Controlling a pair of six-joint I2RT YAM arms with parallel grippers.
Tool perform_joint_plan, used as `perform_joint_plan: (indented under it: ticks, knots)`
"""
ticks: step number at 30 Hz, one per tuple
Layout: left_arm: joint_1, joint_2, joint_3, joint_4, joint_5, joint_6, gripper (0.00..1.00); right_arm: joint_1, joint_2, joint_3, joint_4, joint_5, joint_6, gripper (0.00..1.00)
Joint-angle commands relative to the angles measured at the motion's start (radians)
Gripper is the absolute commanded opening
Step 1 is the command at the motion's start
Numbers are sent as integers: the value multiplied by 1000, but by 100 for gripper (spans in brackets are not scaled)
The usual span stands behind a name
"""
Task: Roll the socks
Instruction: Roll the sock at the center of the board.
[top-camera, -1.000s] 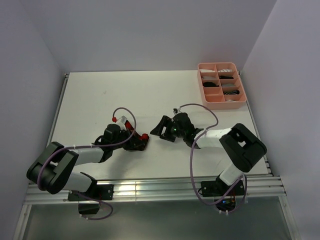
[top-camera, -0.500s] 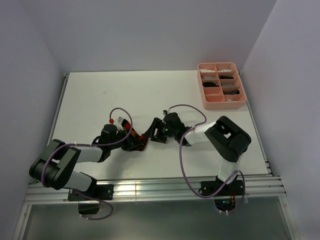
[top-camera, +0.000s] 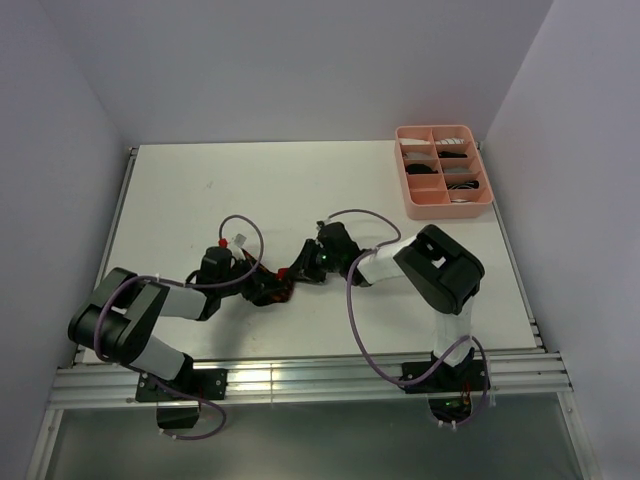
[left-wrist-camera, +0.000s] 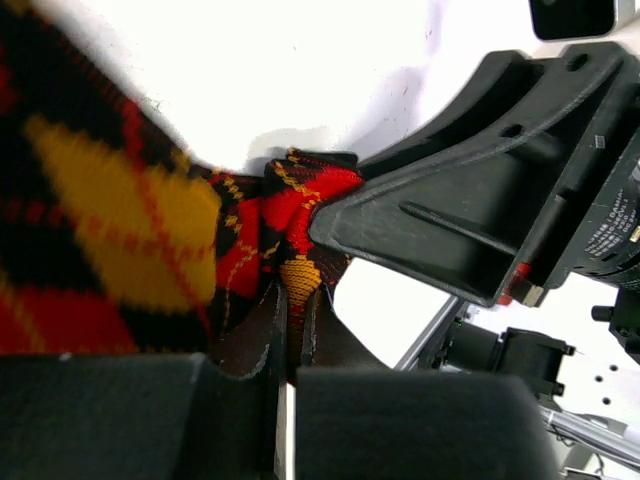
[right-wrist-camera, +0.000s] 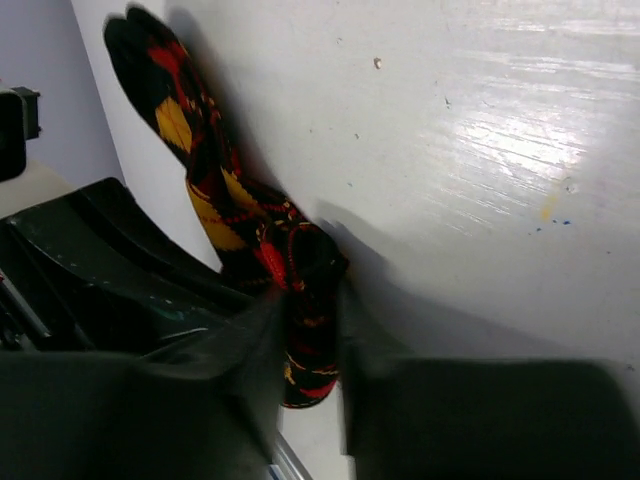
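Soft knit argyle sock (right-wrist-camera: 205, 170), crumpled on the glossy white table (right-wrist-camera: 480, 150). Your left gripper (left-wrist-camera: 287, 330) jaws pinch its fabric. Your right gripper (right-wrist-camera: 310, 340) jaws nip the bunched end just beside.

Left gripper (left-wrist-camera: 285, 378) clamped on argyle sock (left-wrist-camera: 120, 230); right gripper (left-wrist-camera: 345, 215) tip touching sock's bunched red end.

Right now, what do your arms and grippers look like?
Both arms are black with white link sections. The left arm and right arm each trail a looping purple cable. The left gripper and right gripper have black, angular plastic fingers; a green light glows on the right wrist.
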Motion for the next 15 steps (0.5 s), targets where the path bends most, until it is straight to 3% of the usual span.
perform_joint_plan:
  ticks: [1, 4, 6, 11, 15]
  knots:
    - [9, 50, 3, -82, -23, 32, 1, 18, 26, 18, -124, 1, -29, 20]
    - [9, 53, 26, -102, -21, 72, 2, 14, 0, 49, -208, 27, -67, 0]
    - [9, 35, 37, -130, -34, 100, 5, 14, -13, 79, -290, 53, -101, 0]
    - [-11, -85, 81, -229, -98, 192, 32, 13, -40, 165, -519, 127, -166, 0]
    - [-75, -192, 150, -367, -262, 275, 53, 13, -48, 254, -669, 194, -224, 0]
